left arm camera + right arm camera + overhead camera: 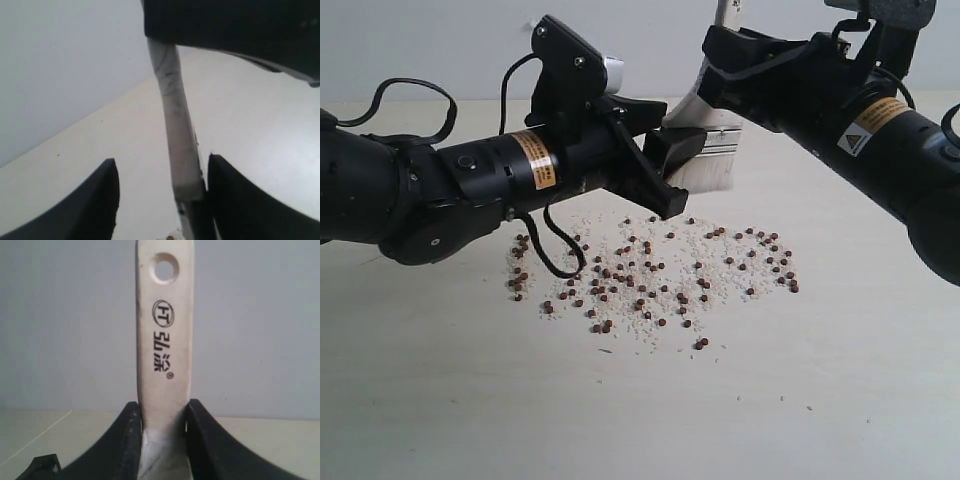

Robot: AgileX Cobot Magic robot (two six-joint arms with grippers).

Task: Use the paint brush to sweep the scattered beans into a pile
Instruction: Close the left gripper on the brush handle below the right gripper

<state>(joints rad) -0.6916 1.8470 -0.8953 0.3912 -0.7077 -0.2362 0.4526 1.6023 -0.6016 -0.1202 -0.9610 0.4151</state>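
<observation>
The paint brush (708, 165) hangs upright above the table, bristles down, just behind the scattered beans (650, 275). My right gripper (722, 62) is shut on its pale handle (165, 340), which stands between the jaws (162, 407) with the hole at its end pointing away. My left gripper (670, 170) is open around the brush's lower part. In the left wrist view the brush (175, 135) shows edge-on, close against one finger (240, 200), with a wide gap to the other; the gripper (163, 160) holds nothing. The reddish-brown beans lie spread wide among whitish grains, with no heap.
The pale table (820, 400) runs back to a plain wall. My left arm (440, 185) reaches in level from the left, high above the table. My right arm (880, 130) reaches in from the right and up to the brush handle. A few stray beans (701, 343) lie nearer the front.
</observation>
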